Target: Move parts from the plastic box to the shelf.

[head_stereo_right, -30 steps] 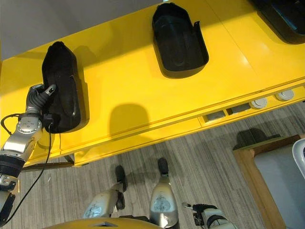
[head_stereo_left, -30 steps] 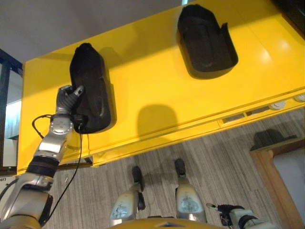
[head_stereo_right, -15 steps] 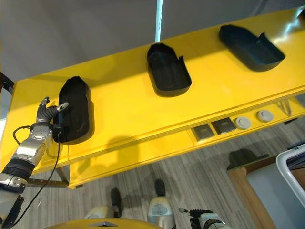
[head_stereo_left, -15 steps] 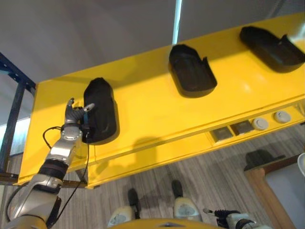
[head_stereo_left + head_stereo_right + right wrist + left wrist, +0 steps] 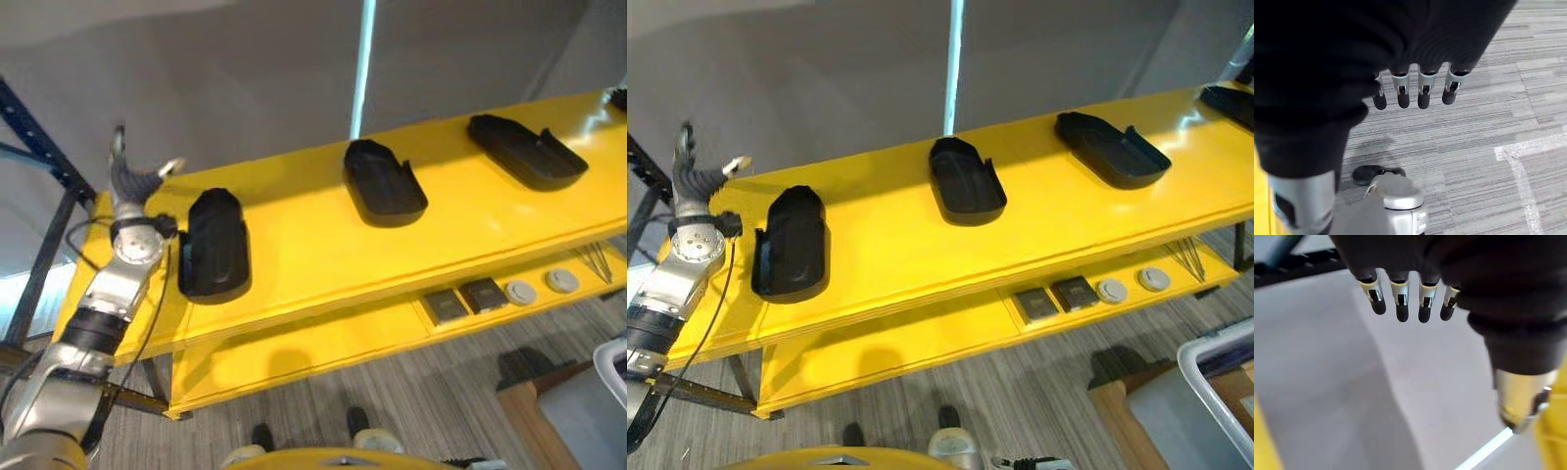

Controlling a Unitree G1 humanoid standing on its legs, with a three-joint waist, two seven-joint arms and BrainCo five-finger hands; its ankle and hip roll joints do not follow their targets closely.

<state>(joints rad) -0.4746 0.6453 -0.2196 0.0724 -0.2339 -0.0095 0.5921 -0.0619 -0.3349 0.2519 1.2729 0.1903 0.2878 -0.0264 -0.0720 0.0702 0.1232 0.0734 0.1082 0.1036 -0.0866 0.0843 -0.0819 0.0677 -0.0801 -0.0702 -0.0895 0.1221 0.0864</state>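
Three black moulded parts lie in a row on the yellow shelf (image 5: 313, 255): one at the left (image 5: 214, 244), one in the middle (image 5: 383, 182), one at the right (image 5: 524, 150). A fourth part (image 5: 1232, 102) peeks in at the far right edge. My left hand (image 5: 131, 179) is raised above the shelf's left end, up and to the left of the left part, apart from it, fingers (image 5: 1398, 298) straight and holding nothing. My right hand (image 5: 1415, 90) hangs low over the grey floor, fingers relaxed and empty.
Below the shelf top a lower yellow ledge carries two dark square pieces (image 5: 1055, 297) and two grey discs (image 5: 1132, 285). A wooden frame and a grey plastic box (image 5: 1200, 392) stand at the lower right. A dark blue rack post (image 5: 44, 176) rises at the left. A grey wall lies behind.
My left hand has let go of the left part and risen up and away from it, fingers spread. The camera has tilted up, bringing more of the shelf and wall into view.
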